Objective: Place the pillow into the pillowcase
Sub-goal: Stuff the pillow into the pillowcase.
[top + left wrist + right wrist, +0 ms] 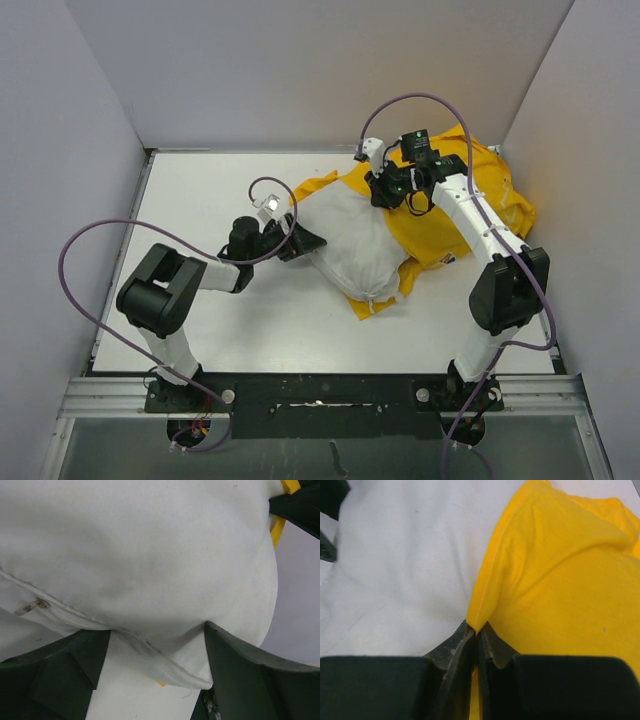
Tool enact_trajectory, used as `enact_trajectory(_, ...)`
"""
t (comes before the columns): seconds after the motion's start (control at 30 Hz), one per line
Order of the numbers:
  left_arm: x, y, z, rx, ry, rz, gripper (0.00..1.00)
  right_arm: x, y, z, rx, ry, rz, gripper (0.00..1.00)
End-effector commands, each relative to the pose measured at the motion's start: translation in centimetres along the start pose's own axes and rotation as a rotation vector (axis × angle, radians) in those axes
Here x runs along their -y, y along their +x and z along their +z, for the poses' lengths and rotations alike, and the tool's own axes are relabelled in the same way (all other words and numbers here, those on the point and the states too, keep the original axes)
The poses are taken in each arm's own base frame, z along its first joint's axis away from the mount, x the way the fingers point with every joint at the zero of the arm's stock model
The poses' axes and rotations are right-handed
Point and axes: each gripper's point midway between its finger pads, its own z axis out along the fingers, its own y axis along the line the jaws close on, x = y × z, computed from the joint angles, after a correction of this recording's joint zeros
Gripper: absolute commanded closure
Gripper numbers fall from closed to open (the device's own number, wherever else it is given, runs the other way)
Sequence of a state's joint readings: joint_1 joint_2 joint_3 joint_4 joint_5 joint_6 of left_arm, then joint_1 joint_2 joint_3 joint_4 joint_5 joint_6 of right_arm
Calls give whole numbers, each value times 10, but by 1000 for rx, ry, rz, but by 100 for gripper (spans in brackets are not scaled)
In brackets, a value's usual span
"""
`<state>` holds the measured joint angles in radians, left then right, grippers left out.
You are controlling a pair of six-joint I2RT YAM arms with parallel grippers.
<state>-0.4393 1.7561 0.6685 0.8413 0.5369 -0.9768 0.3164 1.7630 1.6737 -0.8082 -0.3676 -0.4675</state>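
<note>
The pillow [350, 250] lies mid-table, its right end inside the mouth of the yellow pillowcase [480, 200], which is bunched toward the far right corner. Both look light, soft and limp, so the pillow will likely squash rather than slide as a block; it is best taken at its plump left end, and the case by its hem. The left gripper [298, 240] stands wide astride that left end and the right gripper [385, 188] is pinched tight on the yellow hem. Bare table [200, 200] lies left and near, but the right wall [590, 150] crowds the case.
</note>
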Motion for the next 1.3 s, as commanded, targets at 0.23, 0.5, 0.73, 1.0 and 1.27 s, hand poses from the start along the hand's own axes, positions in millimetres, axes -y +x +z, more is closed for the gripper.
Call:
enact_trajectory(0.23, 83, -2, 31, 28, 368, 240, 96, -107, -66, -26, 246, -451, -130, 100)
enact_trajectory(0.5, 132, 82, 29, 0, 439, 441, 100, -164, -90, -55, 363, -684, -223, 100)
enact_trajectory(0.73, 95, 80, 32, 113, 357, 374, 95, -188, -29, -56, 294, -739, -311, 100)
enact_trajectory(1.0, 90, 123, -20, -79, 381, 517, 35, -117, 48, -74, 261, -403, -213, 68)
enact_trajectory(1.27, 74, 144, -98, -321, 173, 533, 22, -136, 33, -125, 377, -338, -417, 11)
